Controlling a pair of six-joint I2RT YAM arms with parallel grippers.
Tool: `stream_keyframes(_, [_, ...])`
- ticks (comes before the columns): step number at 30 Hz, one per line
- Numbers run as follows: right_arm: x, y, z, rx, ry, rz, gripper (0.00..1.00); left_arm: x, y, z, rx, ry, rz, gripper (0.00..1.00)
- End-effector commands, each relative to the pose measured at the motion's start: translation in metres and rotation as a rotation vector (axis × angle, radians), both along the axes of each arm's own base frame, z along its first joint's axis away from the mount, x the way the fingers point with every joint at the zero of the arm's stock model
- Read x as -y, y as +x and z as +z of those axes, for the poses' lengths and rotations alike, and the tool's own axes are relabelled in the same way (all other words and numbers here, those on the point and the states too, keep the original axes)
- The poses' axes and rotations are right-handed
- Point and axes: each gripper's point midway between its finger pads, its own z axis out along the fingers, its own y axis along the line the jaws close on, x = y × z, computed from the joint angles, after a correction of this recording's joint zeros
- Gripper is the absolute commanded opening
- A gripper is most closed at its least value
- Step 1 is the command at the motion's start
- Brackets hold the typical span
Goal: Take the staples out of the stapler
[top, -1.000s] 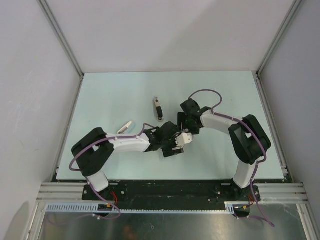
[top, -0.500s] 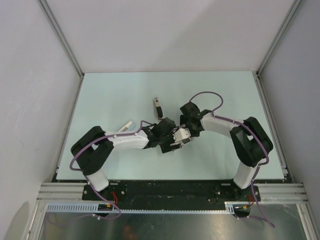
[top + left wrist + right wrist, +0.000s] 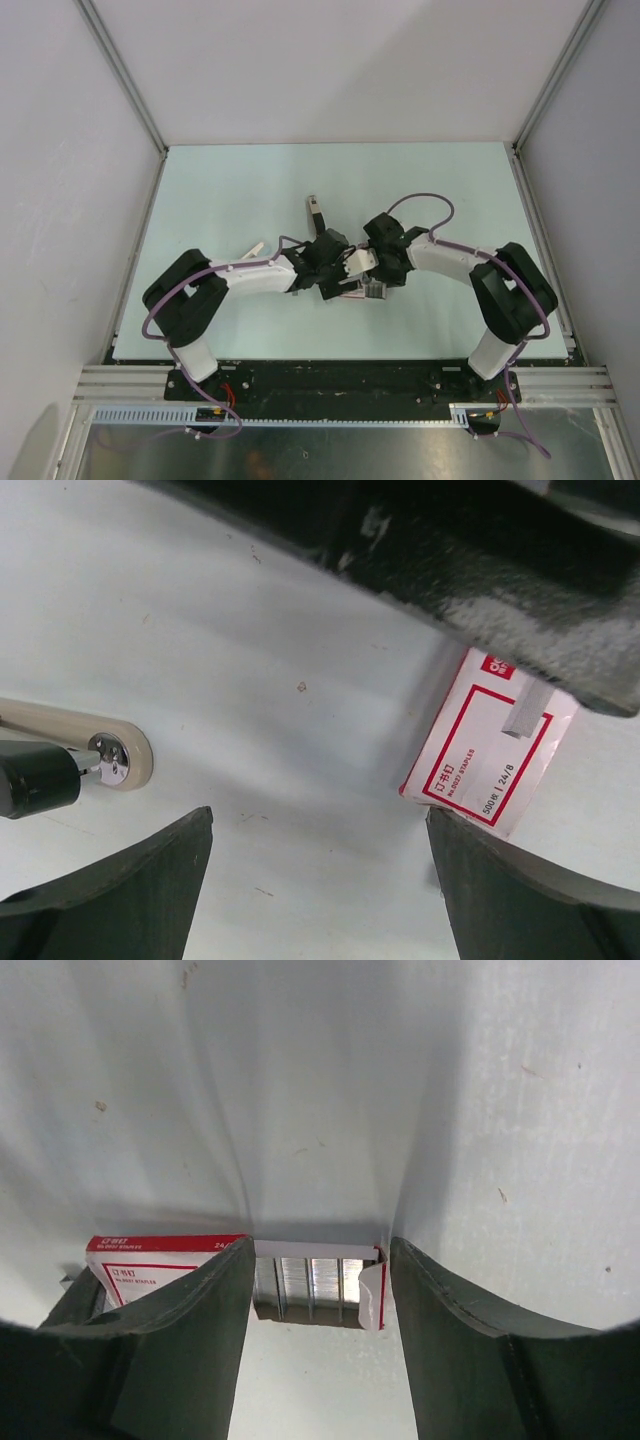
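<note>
Top view: left tool [image 3: 338,282] and right tool [image 3: 373,284] crowding the box [image 3: 354,294] mid-surface [image 3: 220,190]; stapler [image 3: 316,212] just beyond, untouched.

Left wrist: spread wide, empty; strip [image 3: 527,708] lying atop the box.

Right wrist: parted, gripping nothing, straddling the open end. Best bet: centre, descend square, avoid knocking that strip.

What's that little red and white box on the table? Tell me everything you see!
The staple box is small white cardboard with a red border and printing, lying flat on the pale table. One end is open, showing shiny silver staple strips inside. A short grey strip seems to rest on top. The right gripper hovers over the open end.
</note>
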Motion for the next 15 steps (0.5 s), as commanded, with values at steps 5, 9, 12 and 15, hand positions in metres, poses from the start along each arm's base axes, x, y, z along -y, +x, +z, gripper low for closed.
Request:
stream_keyframes(5, [0.014,-0.014,0.025,-0.009,0.026,-0.070,0.66,0.007,0.027,0.063,0.109,-0.139,0.010,0.96])
stream_keyframes(9, [0.014,-0.007,0.034,0.025,0.054,-0.077,0.68,0.002,0.027,0.093,0.110,-0.205,0.023,0.98])
stream_keyframes(12, [0.010,0.003,0.047,0.077,0.087,-0.074,0.72,-0.011,0.030,0.121,0.125,-0.258,0.065,0.99])
stream_keyframes(15, [-0.005,0.013,0.067,0.164,0.118,-0.043,0.77,-0.038,0.038,0.144,0.103,-0.313,0.160,1.00])
